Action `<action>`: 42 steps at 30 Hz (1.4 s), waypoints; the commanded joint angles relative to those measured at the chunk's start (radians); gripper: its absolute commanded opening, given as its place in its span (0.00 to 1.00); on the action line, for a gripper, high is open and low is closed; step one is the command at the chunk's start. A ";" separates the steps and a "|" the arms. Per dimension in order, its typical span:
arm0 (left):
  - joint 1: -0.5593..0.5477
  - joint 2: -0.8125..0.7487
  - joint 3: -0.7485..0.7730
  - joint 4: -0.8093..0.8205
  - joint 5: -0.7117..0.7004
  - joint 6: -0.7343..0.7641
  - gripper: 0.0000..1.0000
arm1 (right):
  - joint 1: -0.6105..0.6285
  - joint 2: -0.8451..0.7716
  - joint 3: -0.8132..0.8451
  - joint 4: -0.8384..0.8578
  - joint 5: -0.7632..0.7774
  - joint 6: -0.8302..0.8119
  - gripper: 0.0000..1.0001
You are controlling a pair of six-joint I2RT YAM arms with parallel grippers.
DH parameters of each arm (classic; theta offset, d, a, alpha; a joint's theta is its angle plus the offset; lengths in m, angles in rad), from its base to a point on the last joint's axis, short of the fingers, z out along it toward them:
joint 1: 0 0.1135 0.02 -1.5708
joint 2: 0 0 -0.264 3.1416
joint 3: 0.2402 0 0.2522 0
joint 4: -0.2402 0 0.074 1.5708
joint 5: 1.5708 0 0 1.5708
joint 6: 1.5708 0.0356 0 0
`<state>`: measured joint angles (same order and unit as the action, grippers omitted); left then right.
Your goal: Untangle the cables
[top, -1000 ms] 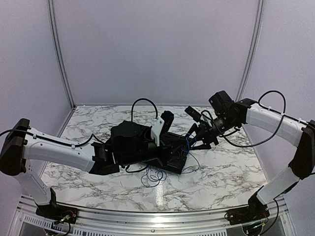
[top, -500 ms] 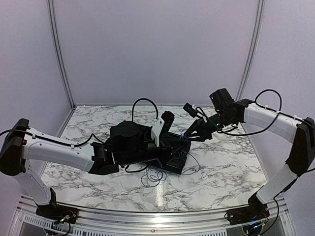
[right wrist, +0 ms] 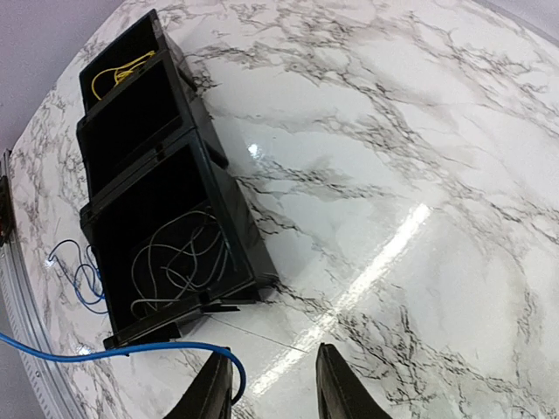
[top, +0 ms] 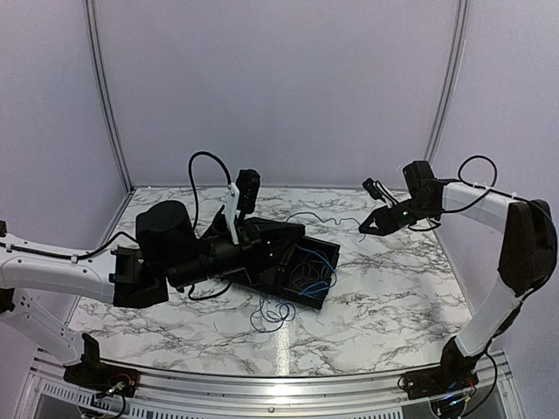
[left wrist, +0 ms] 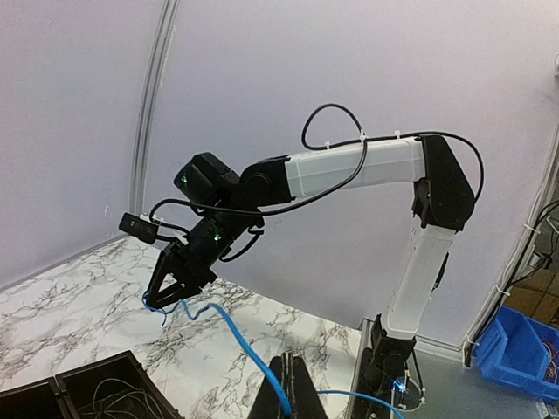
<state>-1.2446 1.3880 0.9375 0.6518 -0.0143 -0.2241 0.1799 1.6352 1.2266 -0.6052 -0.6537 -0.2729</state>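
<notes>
A black tray (top: 334,262) with three compartments lies mid-table. One blue cable (left wrist: 236,336) stretches through the air between both grippers. My left gripper (left wrist: 293,386) is shut on it; in the top view that gripper (top: 281,229) hovers over the tray's far side. My right gripper (top: 365,227) is right of the tray, above the marble. Its jaws (right wrist: 272,380) stand apart, and the blue cable (right wrist: 105,349) curls round the left finger (right wrist: 214,384). A yellow cable (right wrist: 122,74) lies in the tray's end compartment. Pale wires (right wrist: 175,262) fill another. A blue cable tail hangs over the tray.
A loose loop of blue cable (top: 271,314) lies on the marble table (top: 393,288) just in front of the tray. Lilac walls close off the back and both sides. A blue bin (left wrist: 515,349) stands off the table beyond the right arm's base.
My right gripper pulled back from the tray to the right, drawing a blue cable out, and its jaws narrowed. My left arm drew back to the left, uncovering the tray, still shut.
</notes>
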 commanded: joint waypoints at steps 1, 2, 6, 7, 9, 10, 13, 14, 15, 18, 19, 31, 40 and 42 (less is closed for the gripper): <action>-0.007 -0.055 -0.027 -0.028 -0.055 0.027 0.00 | -0.039 0.012 0.004 0.030 0.041 0.023 0.31; -0.007 -0.063 -0.030 -0.035 -0.064 0.032 0.00 | -0.045 0.012 0.002 0.031 0.030 0.021 0.28; -0.007 -0.072 -0.037 -0.063 -0.094 0.049 0.00 | -0.051 -0.008 -0.009 0.039 0.001 0.008 0.23; -0.007 -0.070 -0.038 -0.066 -0.096 0.048 0.00 | -0.051 -0.018 -0.014 0.044 0.006 0.007 0.21; -0.007 -0.065 -0.039 -0.069 -0.096 0.044 0.00 | -0.051 -0.035 -0.022 0.050 0.003 -0.006 0.02; -0.007 -0.061 -0.039 -0.070 -0.096 0.042 0.00 | -0.051 -0.045 -0.029 0.055 -0.002 -0.010 0.00; -0.007 -0.048 -0.037 -0.072 -0.101 0.037 0.00 | -0.051 -0.074 -0.049 0.061 -0.032 -0.026 0.00; -0.006 -0.044 -0.037 -0.071 -0.100 0.038 0.00 | -0.051 -0.087 -0.056 0.067 -0.033 -0.027 0.00; -0.007 -0.041 -0.037 -0.072 -0.102 0.038 0.00 | -0.051 -0.098 -0.062 0.071 -0.034 -0.032 0.00; -0.007 -0.042 -0.041 -0.081 -0.117 0.044 0.00 | -0.052 -0.119 -0.077 0.076 -0.017 -0.046 0.00; -0.006 -0.050 -0.044 -0.091 -0.130 0.049 0.00 | -0.054 -0.123 -0.078 0.073 -0.005 -0.050 0.00; 0.002 -0.269 -0.128 -0.259 -0.368 0.151 0.00 | -0.241 -0.038 -0.064 0.068 -0.096 0.034 0.00; 0.005 -0.264 -0.114 -0.263 -0.391 0.167 0.00 | -0.250 -0.001 -0.032 0.030 -0.198 -0.007 0.00; 0.010 -0.229 -0.084 -0.269 -0.395 0.160 0.00 | -0.238 -0.002 -0.016 -0.023 -0.263 -0.076 0.01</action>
<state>-1.2415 1.1564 0.8032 0.3588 -0.3687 -0.0772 -0.0353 1.6241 1.1496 -0.5716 -0.8539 -0.2649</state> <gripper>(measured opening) 0.016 0.012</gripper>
